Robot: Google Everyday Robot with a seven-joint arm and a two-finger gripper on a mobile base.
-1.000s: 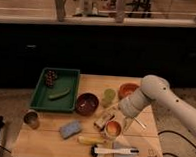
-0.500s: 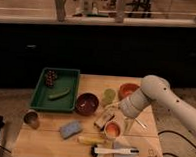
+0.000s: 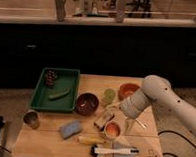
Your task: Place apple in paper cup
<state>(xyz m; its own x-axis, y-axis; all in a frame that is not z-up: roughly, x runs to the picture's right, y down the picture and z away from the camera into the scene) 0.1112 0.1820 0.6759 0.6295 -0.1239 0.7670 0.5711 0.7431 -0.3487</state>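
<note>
Fingers (image 3: 129, 127) (gripper's (image 3: 134, 127), spread) beside paper cup (image 3: 105, 129)

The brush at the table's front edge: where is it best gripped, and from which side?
Probably take the brush by its white handle, about mid-length, coming straight down from above and closing across its thin width: it lies flat, pointing left to right. The gripper hangs just behind it, beside the paper cup.
</note>
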